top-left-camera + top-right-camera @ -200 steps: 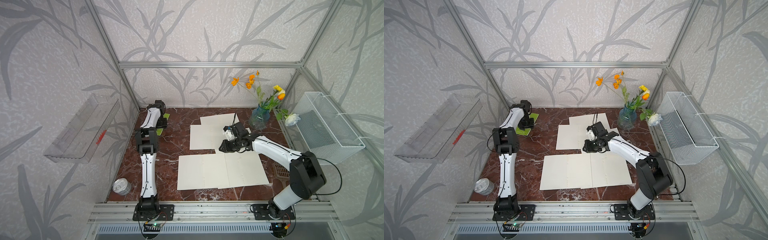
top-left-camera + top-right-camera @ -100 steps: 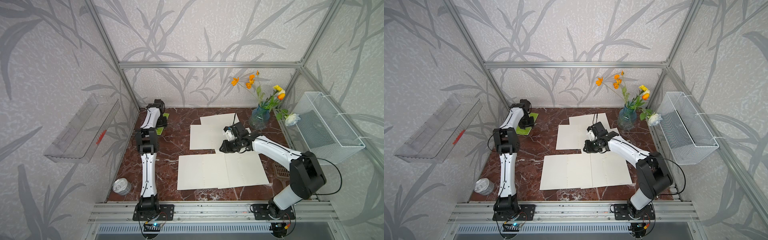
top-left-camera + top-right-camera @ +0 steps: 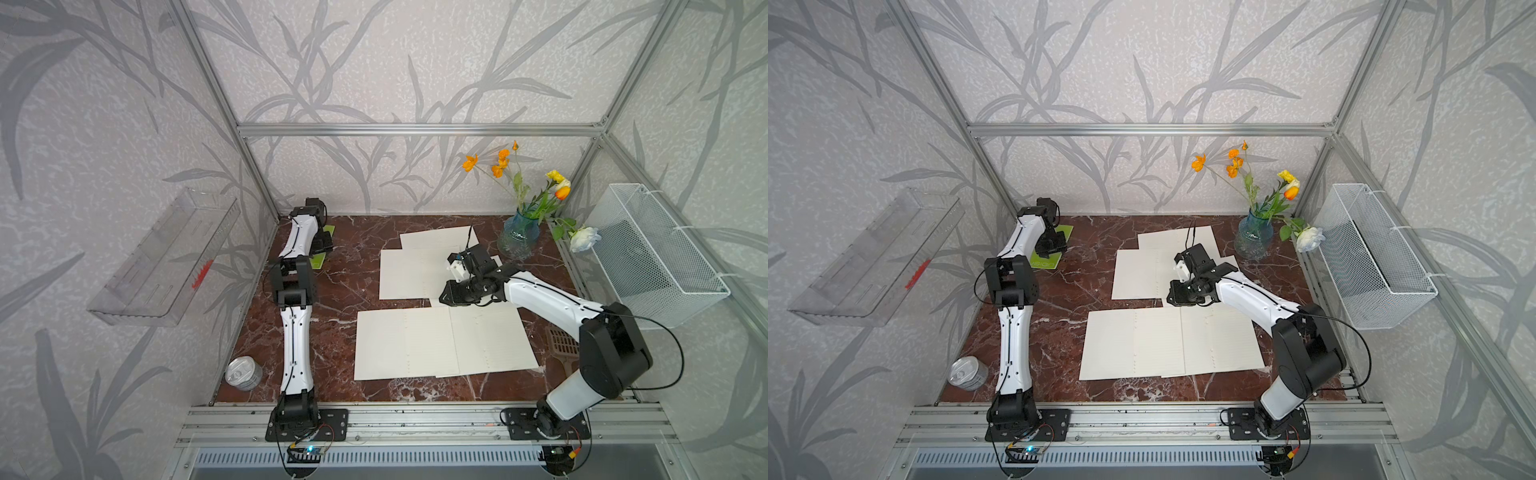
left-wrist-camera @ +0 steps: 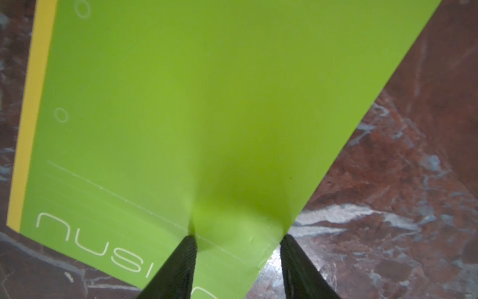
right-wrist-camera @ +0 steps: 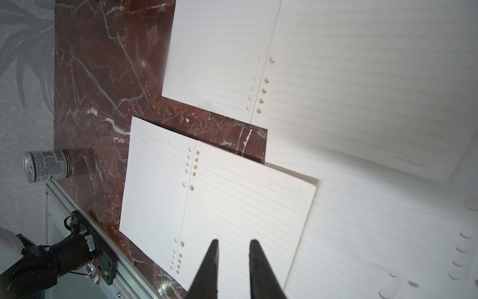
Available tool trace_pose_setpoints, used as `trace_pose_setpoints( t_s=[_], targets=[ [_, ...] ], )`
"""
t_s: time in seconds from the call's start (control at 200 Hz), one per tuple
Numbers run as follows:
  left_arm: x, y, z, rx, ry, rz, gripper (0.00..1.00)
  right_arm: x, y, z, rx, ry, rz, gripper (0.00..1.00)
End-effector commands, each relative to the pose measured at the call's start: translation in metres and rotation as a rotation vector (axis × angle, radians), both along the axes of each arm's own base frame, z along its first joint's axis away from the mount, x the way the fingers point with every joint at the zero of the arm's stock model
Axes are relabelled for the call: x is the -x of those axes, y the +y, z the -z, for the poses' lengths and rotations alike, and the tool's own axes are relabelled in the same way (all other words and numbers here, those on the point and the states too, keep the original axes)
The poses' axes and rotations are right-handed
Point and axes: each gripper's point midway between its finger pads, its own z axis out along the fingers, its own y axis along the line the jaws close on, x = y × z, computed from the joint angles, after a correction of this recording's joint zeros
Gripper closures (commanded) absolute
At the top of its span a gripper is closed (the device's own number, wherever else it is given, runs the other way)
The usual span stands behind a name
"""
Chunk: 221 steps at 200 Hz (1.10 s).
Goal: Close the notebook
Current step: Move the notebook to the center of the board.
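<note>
The notebook point(image 4: 181, 103) lies shut in the back left corner, lime-green cover up with a yellow spine strip; part of it also shows under the arm in both top views point(image 3: 321, 262) point(image 3: 1054, 261). My left gripper point(image 4: 238, 235) is down on its corner, open: one fingertip point(image 4: 190, 246) rests on the cover, the other touches the cover's edge above the table. The cover bulges slightly between them. My right gripper point(image 5: 234, 242) hovers over open lined notebooks point(image 5: 232, 196) mid-table, jaws a narrow gap apart, holding nothing. It is also in both top views point(image 3: 445, 296) point(image 3: 1172, 296).
Several open notebooks with white punched pages point(image 3: 440, 345) cover the middle and right of the marble table. A blue vase of flowers point(image 3: 517, 239) stands back right, a tin can point(image 3: 243, 374) front left. A wire basket point(image 3: 652, 253) hangs on the right wall, a clear tray point(image 3: 166, 262) on the left.
</note>
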Motion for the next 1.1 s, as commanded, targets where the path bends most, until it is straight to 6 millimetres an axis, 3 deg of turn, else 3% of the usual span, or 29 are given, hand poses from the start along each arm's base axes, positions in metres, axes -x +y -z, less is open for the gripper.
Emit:
trace_pose_setpoints(
  t_s=[0.0, 0.335, 0.59, 0.865, 1.1],
  targets=[
    [0.019, 0.013, 0.044, 0.02, 0.108, -0.054, 0.46, -0.004, -0.002, -0.005, 0.009, -0.003, 0.013, 0.77],
    [0.022, 0.023, 0.044, 0.03, 0.109, -0.085, 0.46, -0.004, -0.001, -0.006, 0.007, -0.004, 0.014, 0.77],
    [0.013, 0.008, 0.031, 0.116, 0.06, -0.064, 0.44, -0.004, -0.002, -0.005, 0.011, -0.005, 0.014, 0.77],
    [-0.004, -0.008, -0.025, 0.195, -0.082, -0.051, 0.43, -0.004, -0.004, -0.006, 0.023, -0.018, 0.015, 0.77],
    [0.005, -0.033, -0.061, 0.238, -0.127, -0.033, 0.43, -0.005, -0.007, -0.005, 0.035, -0.03, 0.017, 0.77]
  ],
)
